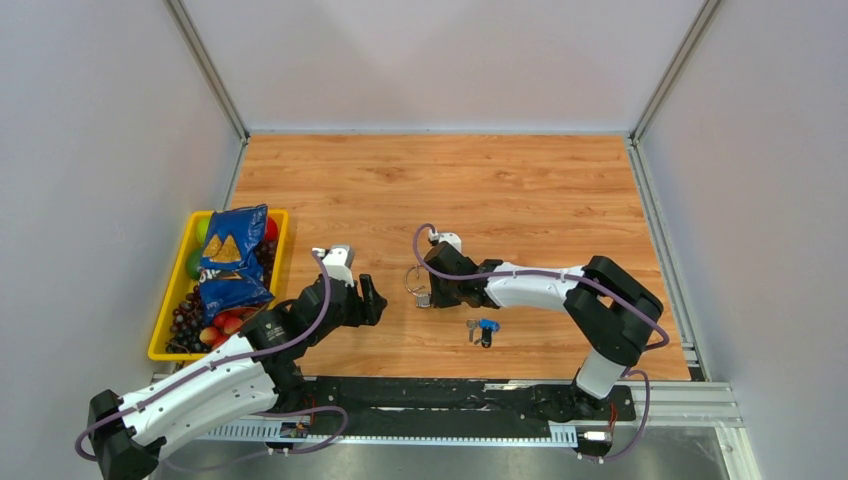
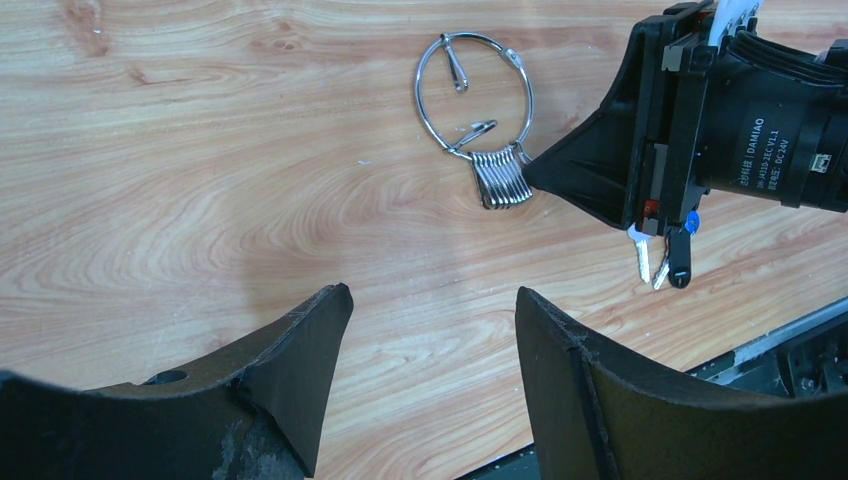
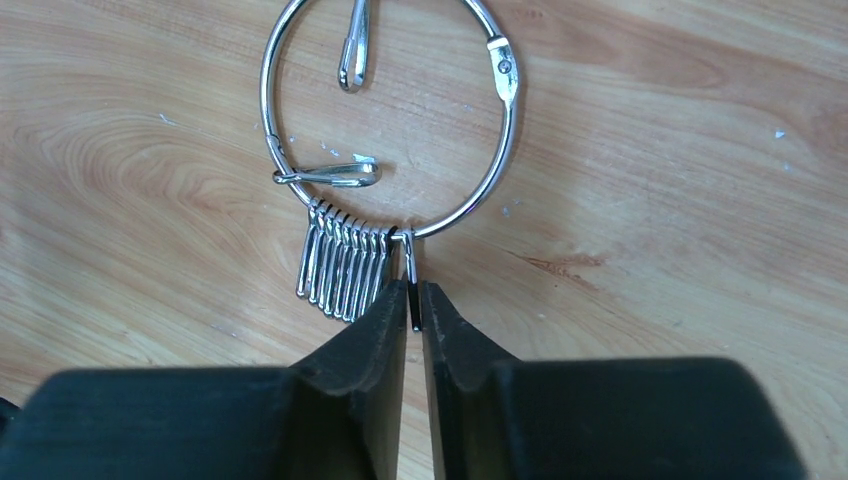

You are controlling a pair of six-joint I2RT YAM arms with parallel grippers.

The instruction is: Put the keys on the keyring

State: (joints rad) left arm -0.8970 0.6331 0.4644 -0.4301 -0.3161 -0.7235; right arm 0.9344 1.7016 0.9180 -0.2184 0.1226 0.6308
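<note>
Silver keyring [image 3: 503, 70] lies flat on the wooden surface [image 1: 520, 190]. Your right claw [image 3: 413, 295] is pinched on the end clip [image 3: 409, 255] of the row hanging from it. Your left claw [image 2: 432, 300] hovers nearby, jaws apart, holding nothing. The blue, black and plain keys [image 1: 483, 330] lie loose near the ring, not touching it.

Plain pale walls [image 1: 440, 60] enclose a wood-grain tabletop [image 1: 500, 180], evenly lit, apparently from overhead.

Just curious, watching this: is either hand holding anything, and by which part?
The right hand pinches the lower end of one silver clip on the keyring. The left hand holds nothing.
</note>
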